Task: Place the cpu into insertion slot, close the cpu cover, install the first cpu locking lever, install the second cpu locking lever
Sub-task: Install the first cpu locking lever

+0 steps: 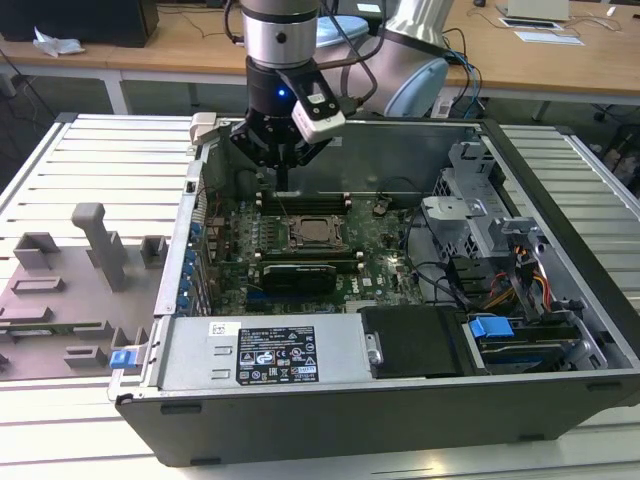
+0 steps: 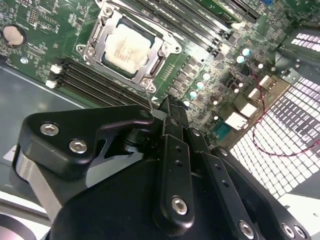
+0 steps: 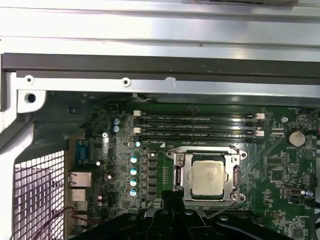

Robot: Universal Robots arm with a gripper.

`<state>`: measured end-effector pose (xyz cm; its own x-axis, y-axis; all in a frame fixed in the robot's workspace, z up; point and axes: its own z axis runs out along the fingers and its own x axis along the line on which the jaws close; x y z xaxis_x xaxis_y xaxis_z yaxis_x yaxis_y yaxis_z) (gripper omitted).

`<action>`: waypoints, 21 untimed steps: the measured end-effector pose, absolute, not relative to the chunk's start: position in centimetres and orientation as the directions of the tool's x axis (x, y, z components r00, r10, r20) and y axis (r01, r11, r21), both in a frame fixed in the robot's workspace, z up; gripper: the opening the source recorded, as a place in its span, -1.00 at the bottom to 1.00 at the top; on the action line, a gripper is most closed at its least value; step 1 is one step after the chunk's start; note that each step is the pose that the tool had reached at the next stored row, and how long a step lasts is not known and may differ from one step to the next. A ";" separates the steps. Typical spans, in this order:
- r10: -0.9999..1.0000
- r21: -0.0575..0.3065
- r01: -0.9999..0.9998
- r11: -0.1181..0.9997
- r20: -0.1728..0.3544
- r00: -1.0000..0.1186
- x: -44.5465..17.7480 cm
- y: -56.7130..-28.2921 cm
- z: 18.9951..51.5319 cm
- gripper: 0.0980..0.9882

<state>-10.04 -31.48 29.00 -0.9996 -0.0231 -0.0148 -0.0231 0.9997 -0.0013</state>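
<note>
The cpu (image 3: 209, 177) is in. It lies flat in the insertion slot (image 3: 239, 155), pale metal top facing up. The cpu cover (image 3: 207, 161) lies down over it, its window framing the chip on every side. Both wrist views agree on that.

Now the claw (image 1: 284, 183): it looks clenched, fingertips drawn together to a point. It hangs just beside the socket, on the side of the long black memory slots (image 3: 200, 126). In the second wrist view, a thin metal rod (image 2: 148, 97) runs from the socket's corner right up to those tips. Whether they pinch it, I cannot tell.

Around the socket spreads the green motherboard (image 1: 375, 250), dotted with pale blue capacitors (image 3: 133, 170). A silver coin cell (image 3: 296, 137) sits off to one side. A perforated grille (image 2: 285, 130) closes one end, with a red wire (image 2: 272, 145) looping across it.

All this sits inside an open computer case (image 1: 400, 420) lying on its side. Along the case's near edge runs a grey power supply (image 1: 260, 355).

The case rests on a ribbed aluminium worktop (image 1: 110, 150). At the exterior view's left, grey block fixtures (image 1: 95, 240) stand on a plate. Behind, wooden desks (image 1: 180, 45) cross the room, with papers (image 1: 548, 37) lying on one.
</note>
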 end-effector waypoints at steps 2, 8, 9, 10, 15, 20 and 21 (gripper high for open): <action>-0.023 -0.001 -0.023 1.000 -0.015 -1.000 -10.6 -31.5 29.0 -0.98; -0.023 -0.001 -0.023 1.000 -0.015 -1.000 -11.4 -31.5 29.0 -0.98; -0.023 -0.001 -0.023 1.000 -0.015 -1.000 -11.5 -31.5 29.0 -0.98; -0.023 -0.001 -0.023 1.000 -0.015 -1.000 -11.7 -31.5 29.0 -0.98; -0.023 -0.001 -0.023 1.000 -0.015 -1.000 -12.3 -31.5 29.0 -0.98; -0.023 -0.001 -0.023 1.000 -0.015 -1.000 -12.8 -31.5 29.0 -0.98; -0.023 -0.001 -0.023 1.000 -0.015 -1.000 -12.9 -31.5 28.9 -0.98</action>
